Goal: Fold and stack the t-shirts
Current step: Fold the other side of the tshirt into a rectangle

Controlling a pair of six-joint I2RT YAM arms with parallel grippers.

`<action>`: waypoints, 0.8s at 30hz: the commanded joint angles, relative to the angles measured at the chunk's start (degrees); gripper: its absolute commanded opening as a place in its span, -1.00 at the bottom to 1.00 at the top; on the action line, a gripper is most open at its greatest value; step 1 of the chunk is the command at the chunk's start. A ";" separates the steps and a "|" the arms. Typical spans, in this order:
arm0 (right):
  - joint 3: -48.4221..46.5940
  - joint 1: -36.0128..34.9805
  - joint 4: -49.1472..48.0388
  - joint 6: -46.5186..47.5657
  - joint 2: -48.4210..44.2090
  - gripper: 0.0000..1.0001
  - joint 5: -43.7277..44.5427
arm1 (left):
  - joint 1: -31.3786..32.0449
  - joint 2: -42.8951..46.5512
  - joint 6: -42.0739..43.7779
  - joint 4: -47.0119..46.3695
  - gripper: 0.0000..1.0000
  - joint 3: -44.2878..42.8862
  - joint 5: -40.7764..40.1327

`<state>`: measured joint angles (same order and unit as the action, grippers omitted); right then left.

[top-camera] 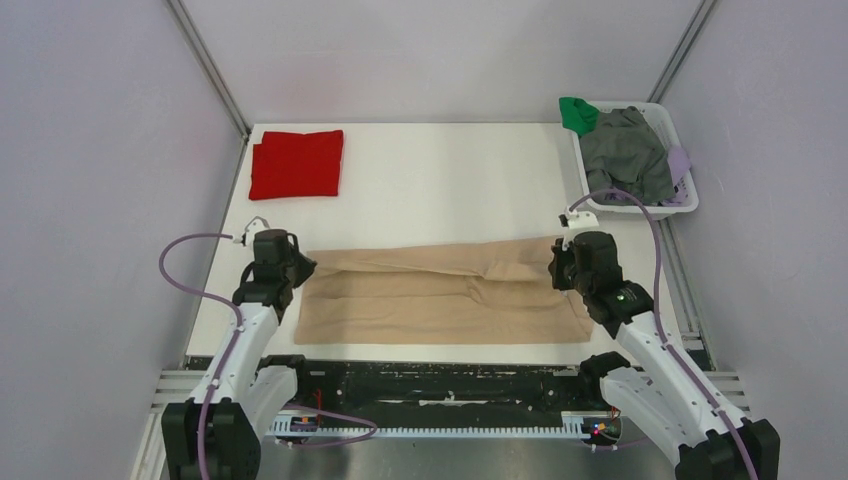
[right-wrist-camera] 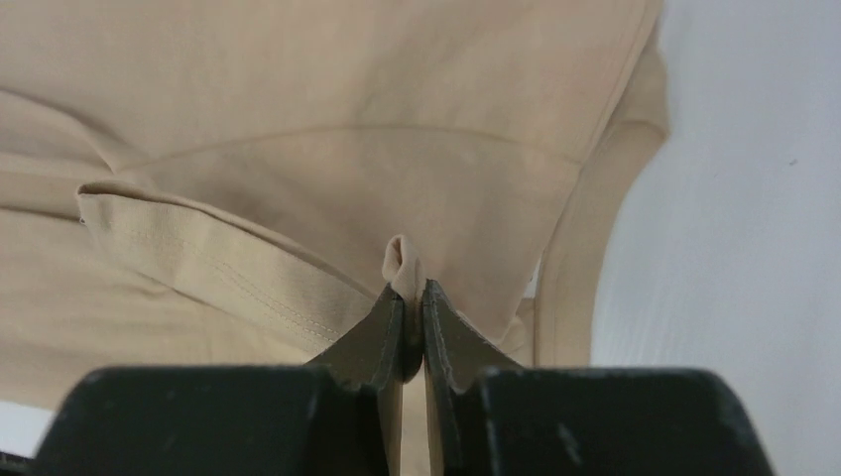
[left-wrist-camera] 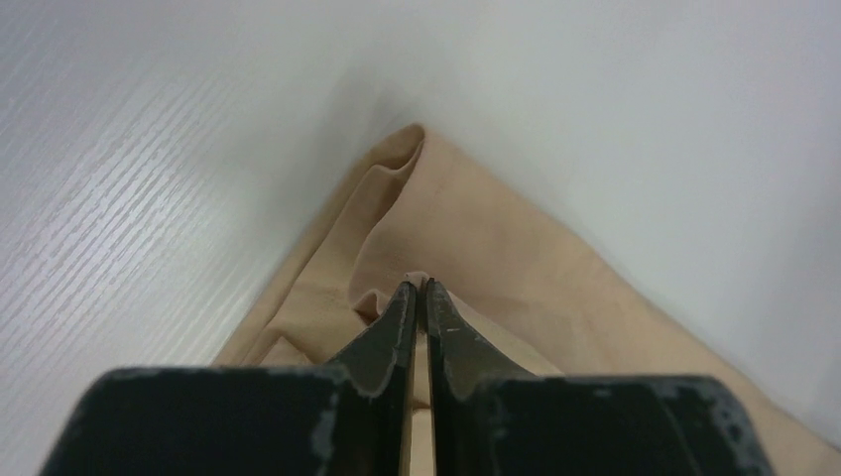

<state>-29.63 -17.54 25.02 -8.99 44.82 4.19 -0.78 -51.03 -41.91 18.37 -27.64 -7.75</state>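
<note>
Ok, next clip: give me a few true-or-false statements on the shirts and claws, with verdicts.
1. The red shirt lies folded at the far left of the table. True.
2. The beige shirt is in the basket. False: it lies across the near part of the table; the basket holds a grey garment and a green garment.
3. The right claw pinches a fold of the beige shirt. True.
4. The left claw hangs wide open over the red shirt. False: it is closed on the beige shirt's left end.
5. The red shirt is stacked on the beige shirt. False: they lie apart.
</note>
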 commanded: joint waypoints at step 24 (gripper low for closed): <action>-1.48 -1.80 5.16 -6.01 -2.54 0.96 -15.79 | 0.95 -4.08 -4.06 2.45 0.99 -7.62 13.76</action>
<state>-30.55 -19.03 35.94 -13.02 40.49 -10.92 -0.78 -49.76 -49.71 27.77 -34.87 -8.01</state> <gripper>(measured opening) 0.979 0.993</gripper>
